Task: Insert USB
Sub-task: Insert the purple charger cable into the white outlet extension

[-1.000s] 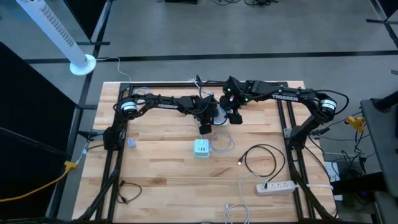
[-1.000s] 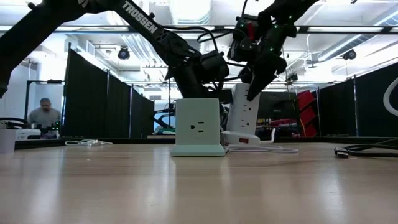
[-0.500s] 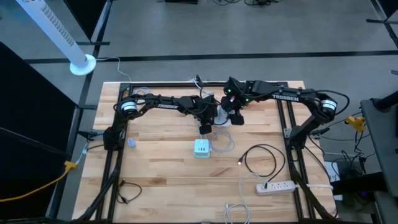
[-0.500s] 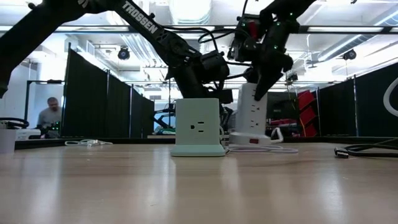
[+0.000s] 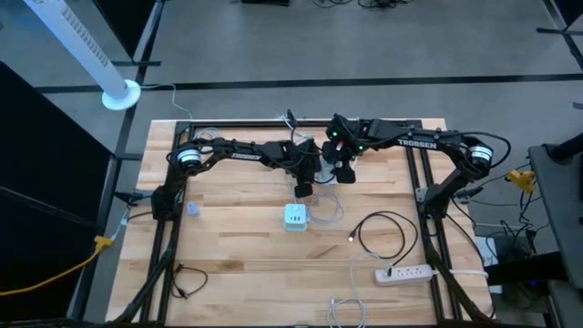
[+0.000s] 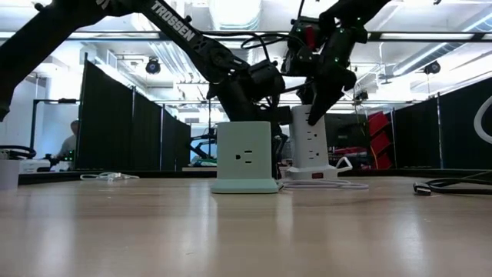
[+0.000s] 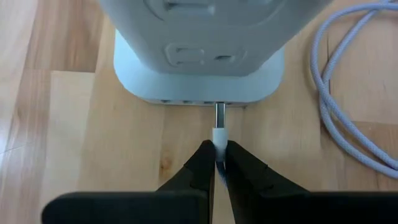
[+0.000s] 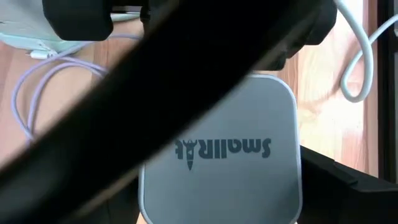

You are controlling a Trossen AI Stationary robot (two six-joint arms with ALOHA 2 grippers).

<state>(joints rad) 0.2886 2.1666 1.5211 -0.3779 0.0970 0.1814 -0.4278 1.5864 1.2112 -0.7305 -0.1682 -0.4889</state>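
A pale green cube charger [image 5: 295, 217] stands on its base at the table's middle; it also shows in the low view [image 6: 244, 156]. My left gripper [image 7: 216, 152] is just behind it, shut on a white USB plug [image 7: 219, 134]. The plug's metal tip [image 7: 219, 113] points at the row of ports in the base of a white power tower [image 6: 309, 142]. The tower stands upright farther back. My right gripper [image 6: 315, 108] is at the tower's top [image 8: 217, 155], shut on it. My left gripper pinches the white body of the USB plug [image 7: 218, 138] between its two fingertips. The fingers lie low and along the plug, coming from the table's left side. The plug is level, clear of the table, its metal tip at the tower's base. My right gripper holds the white power tower near its top [image 6: 307, 115], coming from above and slanting down. The fingers stand on either side of the tower; dark arm parts hide the contact in the wrist view. The tower stands upright with its base [image 6: 311, 172] on the table.
A lavender cable [image 7: 342, 112] loops on the table beside the charger. A black cable coil [image 5: 383, 232] and a flat white power strip [image 5: 405, 272] lie toward the near right. A small cup [image 5: 192, 210] stands at the left. A person [image 6: 73, 142] is in the room behind.
The white power tower, tilted a second ago, has been shifted a little to the side and set upright on its base by my right gripper.
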